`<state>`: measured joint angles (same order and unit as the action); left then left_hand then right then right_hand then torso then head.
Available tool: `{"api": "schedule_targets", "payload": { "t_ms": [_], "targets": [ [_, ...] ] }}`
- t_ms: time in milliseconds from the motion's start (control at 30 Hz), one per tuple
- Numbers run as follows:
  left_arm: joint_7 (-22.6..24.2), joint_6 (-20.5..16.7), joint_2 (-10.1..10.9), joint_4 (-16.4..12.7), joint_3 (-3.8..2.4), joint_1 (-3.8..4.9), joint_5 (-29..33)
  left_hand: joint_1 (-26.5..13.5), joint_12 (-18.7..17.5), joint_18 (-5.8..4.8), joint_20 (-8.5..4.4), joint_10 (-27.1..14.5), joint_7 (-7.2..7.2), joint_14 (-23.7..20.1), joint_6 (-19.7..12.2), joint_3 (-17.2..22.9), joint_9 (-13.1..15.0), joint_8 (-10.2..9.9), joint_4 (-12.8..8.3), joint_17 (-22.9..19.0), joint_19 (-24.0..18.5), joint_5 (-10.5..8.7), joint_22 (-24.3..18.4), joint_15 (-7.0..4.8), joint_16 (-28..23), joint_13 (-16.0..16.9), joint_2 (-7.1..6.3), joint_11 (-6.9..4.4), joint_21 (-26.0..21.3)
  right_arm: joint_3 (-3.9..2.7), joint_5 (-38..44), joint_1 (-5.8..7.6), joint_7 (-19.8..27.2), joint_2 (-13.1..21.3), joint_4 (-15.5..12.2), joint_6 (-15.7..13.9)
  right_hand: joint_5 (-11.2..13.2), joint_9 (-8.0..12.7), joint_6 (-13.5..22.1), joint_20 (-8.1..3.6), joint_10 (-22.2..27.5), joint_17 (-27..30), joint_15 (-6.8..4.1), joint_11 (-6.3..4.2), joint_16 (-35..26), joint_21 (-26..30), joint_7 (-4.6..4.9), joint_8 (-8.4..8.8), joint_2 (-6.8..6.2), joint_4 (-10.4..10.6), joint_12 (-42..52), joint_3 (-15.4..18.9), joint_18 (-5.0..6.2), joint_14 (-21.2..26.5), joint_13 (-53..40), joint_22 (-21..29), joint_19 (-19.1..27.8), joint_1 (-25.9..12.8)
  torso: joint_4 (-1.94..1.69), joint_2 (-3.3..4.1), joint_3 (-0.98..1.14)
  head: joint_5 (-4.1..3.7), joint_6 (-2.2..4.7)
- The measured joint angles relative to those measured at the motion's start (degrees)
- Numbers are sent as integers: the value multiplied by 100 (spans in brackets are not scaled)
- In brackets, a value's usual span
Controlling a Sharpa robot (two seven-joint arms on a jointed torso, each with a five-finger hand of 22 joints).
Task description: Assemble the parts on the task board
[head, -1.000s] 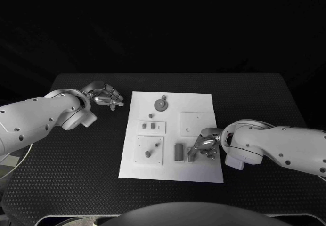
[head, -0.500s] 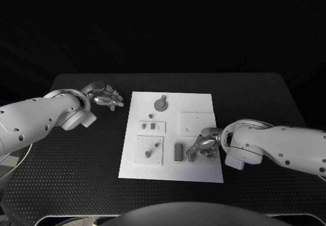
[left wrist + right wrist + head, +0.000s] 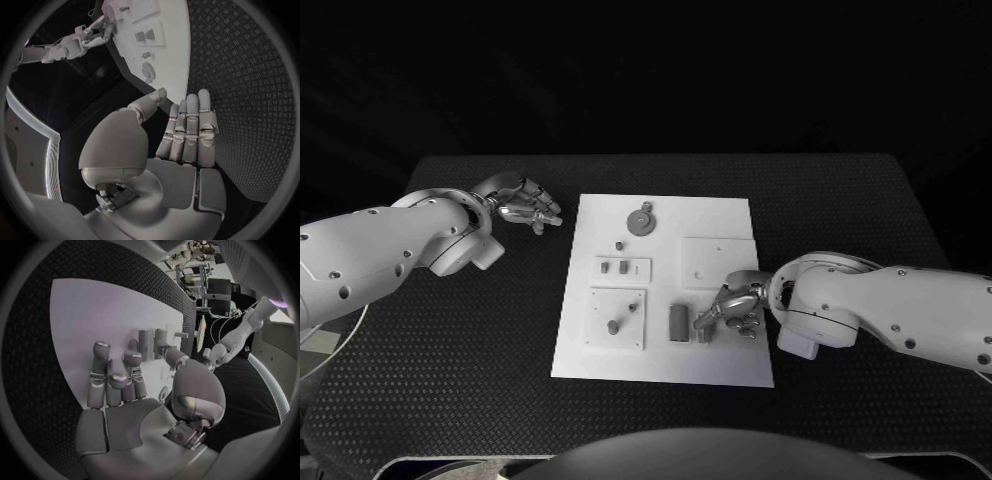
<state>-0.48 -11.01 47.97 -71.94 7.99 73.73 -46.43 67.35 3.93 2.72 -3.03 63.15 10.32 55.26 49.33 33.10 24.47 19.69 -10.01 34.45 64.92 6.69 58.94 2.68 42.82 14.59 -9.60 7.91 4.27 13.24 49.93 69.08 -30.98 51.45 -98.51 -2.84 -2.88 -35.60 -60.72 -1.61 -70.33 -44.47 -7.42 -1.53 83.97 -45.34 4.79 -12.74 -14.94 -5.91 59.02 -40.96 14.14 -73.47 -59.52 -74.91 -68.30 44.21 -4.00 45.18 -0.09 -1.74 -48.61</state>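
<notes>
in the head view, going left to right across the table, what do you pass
left hand → task board → right hand over the board's right side → bare black table

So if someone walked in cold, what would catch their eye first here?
The white task board in the middle of the black table, dotted with small grey parts. Next, the right hand over the board's near right corner, and the left hand hovering off its far left edge, holding nothing.

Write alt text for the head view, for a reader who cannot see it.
A white task board lies mid-table with small grey parts on it. The right hand reaches over its near right area beside those parts; the left hand hovers, empty, off the board's far left corner.
</notes>
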Motion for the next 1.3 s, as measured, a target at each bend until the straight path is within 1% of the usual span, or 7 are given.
{"api": "schedule_targets", "payload": {
  "t_ms": [133,567,967,1033,1133,1167,1300],
  "targets": [
    [-1,1,-3,3,0,0,-1,0,0,0,0,0,0,0,0,0,0,0,0,0,0,0,0,0,0,0,0,0,0,5,7,-7,26,8,-36,0,0,0,21,0,0,0,1,0,0,0,2,27,0,16,1,-16,0,1,0,0,0,0,0,0,0,8,-1],
    [-6,2,1,3,1,0,-4,0,0,0,0,0,0,0,0,0,0,0,0,6,0,0,-1,0,0,1,0,0,0,-4,97,-7,124,171,-207,7,0,-4,23,1,0,0,10,0,0,0,3,5,0,98,23,-3,0,10,0,0,1,0,-4,-2,0,27,-5],
    [-14,3,3,1,3,0,-6,0,0,0,0,0,0,0,0,0,1,0,0,5,0,0,-1,0,0,-4,0,0,0,-14,281,11,156,202,-212,23,0,-9,32,11,-1,0,11,0,0,0,-7,5,3,150,25,-24,0,11,-1,0,-7,2,-2,-2,-3,31,7],
    [-15,3,4,1,3,0,-6,0,0,0,0,0,0,0,0,0,1,0,0,5,0,0,-1,0,0,-4,0,0,0,-15,326,11,163,206,-197,13,0,-15,31,11,-1,-1,6,0,0,0,-8,-23,64,150,45,-24,0,5,-1,0,-7,60,-2,-2,-3,31,7],
    [-18,3,4,0,3,0,-7,0,0,0,0,0,0,0,0,0,1,0,0,11,0,0,-2,0,0,-4,0,0,0,-15,410,11,185,207,-167,-38,0,-17,30,11,-1,-8,-1,0,0,0,-9,-24,226,137,45,-13,0,-20,-1,0,-7,126,-2,-2,-2,31,14],
    [-19,3,3,0,3,0,-7,0,0,0,0,0,0,0,0,0,1,0,0,11,0,0,-2,0,0,-4,0,0,0,-16,438,11,195,207,-162,-60,0,-23,30,11,-1,-12,-1,0,0,0,-9,-24,343,39,45,50,-1,-20,-1,0,-7,163,-2,-2,-2,31,15],
    [-26,4,0,1,4,0,-9,0,0,0,0,0,0,0,0,0,1,0,0,11,0,0,-2,0,0,-4,0,0,0,-17,530,11,264,197,-146,-183,0,-25,29,0,-1,-13,-1,0,0,0,-10,-24,506,-176,67,91,0,-20,-1,0,5,306,-1,-1,-1,31,20]
  ]
}}
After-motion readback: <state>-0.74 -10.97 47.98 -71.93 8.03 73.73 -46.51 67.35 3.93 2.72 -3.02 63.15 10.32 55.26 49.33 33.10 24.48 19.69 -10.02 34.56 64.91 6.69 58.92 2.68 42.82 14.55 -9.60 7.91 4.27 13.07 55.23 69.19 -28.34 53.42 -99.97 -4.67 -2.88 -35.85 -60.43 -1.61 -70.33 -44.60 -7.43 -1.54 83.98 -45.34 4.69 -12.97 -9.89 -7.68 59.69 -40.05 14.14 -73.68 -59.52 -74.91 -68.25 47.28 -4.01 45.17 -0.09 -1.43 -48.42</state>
